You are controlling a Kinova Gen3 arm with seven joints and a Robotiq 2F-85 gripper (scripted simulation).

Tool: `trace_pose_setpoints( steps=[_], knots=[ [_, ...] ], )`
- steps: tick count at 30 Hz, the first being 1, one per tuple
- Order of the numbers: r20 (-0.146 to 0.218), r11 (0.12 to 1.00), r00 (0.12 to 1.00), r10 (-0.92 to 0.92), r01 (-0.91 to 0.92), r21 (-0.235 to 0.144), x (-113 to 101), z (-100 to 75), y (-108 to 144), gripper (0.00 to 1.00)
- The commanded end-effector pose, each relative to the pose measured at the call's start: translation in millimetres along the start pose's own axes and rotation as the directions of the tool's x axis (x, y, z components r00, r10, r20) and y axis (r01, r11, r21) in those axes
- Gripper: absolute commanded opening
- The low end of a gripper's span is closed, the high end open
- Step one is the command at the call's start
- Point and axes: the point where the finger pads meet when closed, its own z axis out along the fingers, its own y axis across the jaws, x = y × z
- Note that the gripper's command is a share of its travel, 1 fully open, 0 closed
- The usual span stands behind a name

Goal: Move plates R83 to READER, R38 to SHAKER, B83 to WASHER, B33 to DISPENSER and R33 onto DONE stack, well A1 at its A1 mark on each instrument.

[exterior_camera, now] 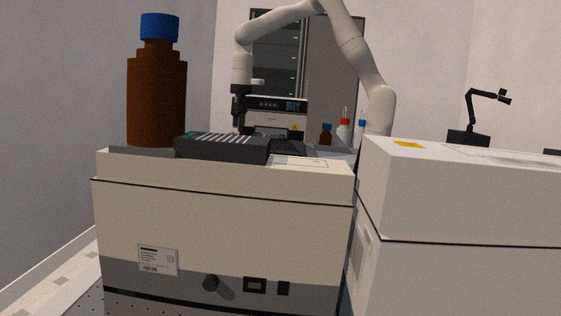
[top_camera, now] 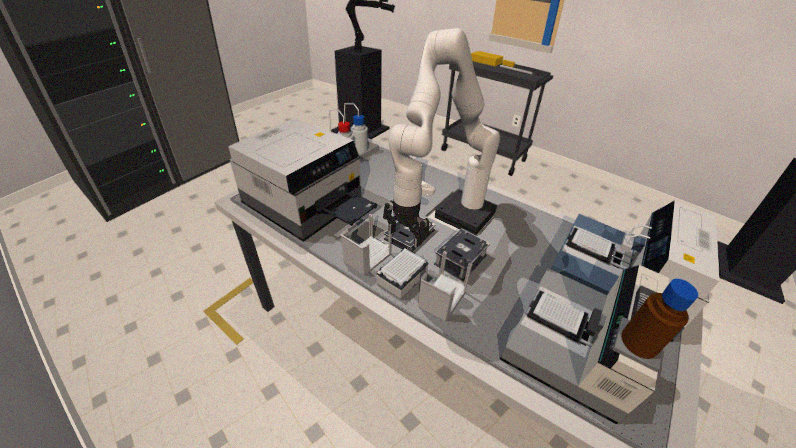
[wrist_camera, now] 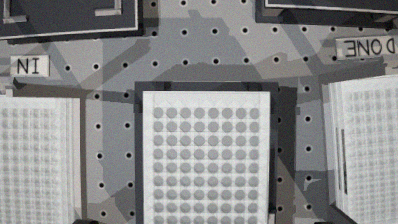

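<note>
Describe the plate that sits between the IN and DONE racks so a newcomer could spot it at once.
Find the white arm's gripper near the deck's left end. Just in front of it, between two tall white-walled racks, a white well plate lies on a low dark-framed block. Unlike its neighbours' sunken stacks, it lies exposed on top.

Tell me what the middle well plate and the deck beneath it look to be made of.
The well plate looks like matte white moulded plastic: an even pale surface with a regular grid of round wells and no glint. The deck looks like grey metal breadboard, flat with evenly spaced dark holes, though painted board is possible.
</note>
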Motion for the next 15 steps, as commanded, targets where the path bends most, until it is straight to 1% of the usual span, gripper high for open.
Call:
trace_pose_setpoints(
  steps=[1, 15],
  knots=[
    [-0.001, 1.0, 1.0, 0.005, -0.005, 0.003, 0.3, 6.7, 0.1, 1.0],
    [-0.001, 1.0, 1.0, 0.005, -0.005, 0.003, 0.6, 22.7, 0.4, 1.0]
  ],
)
